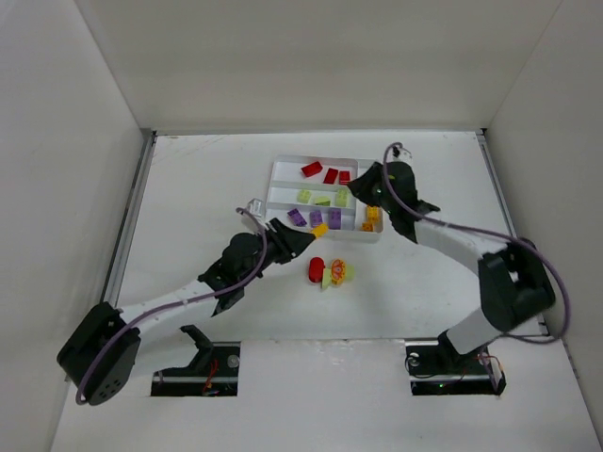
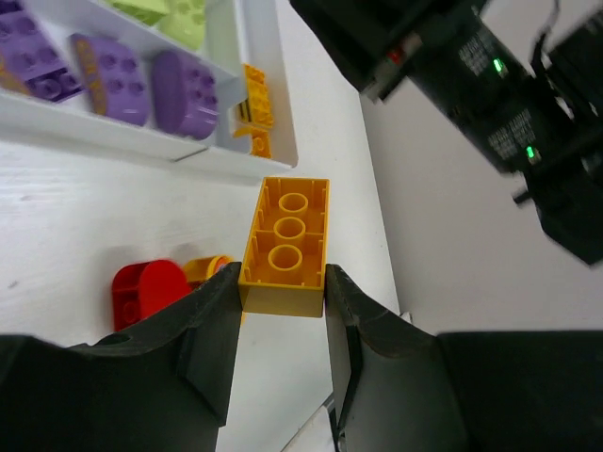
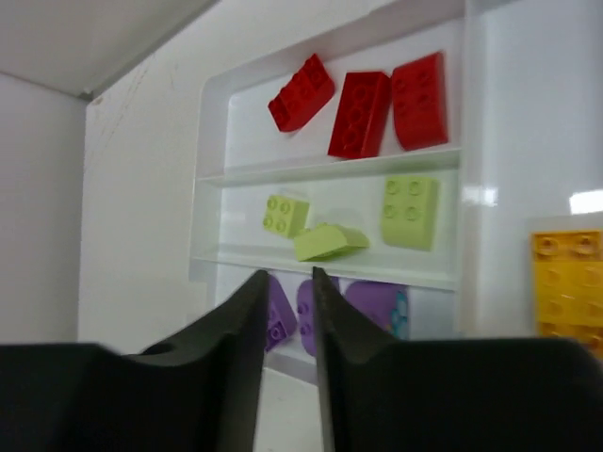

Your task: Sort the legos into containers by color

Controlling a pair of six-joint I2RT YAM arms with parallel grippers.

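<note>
The left hand (image 2: 281, 294) grips an orange-yellow brick (image 2: 285, 245), hollow underside showing three round tubes, just off the tray's (image 1: 279, 166) near edge. The right hand (image 3: 285, 299), fingers nearly together and holding nothing, hovers over the tray's lime slot.

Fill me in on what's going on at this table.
Two arms are sorting toy bricks by color into a white tray. The left gripper is shut on an orange-yellow brick just short of the tray's near edge. The right gripper hangs over the tray with its fingers nearly closed and nothing between them. Red, lime and purple bricks sit in separate slots; a few bricks remain on the table.
</note>
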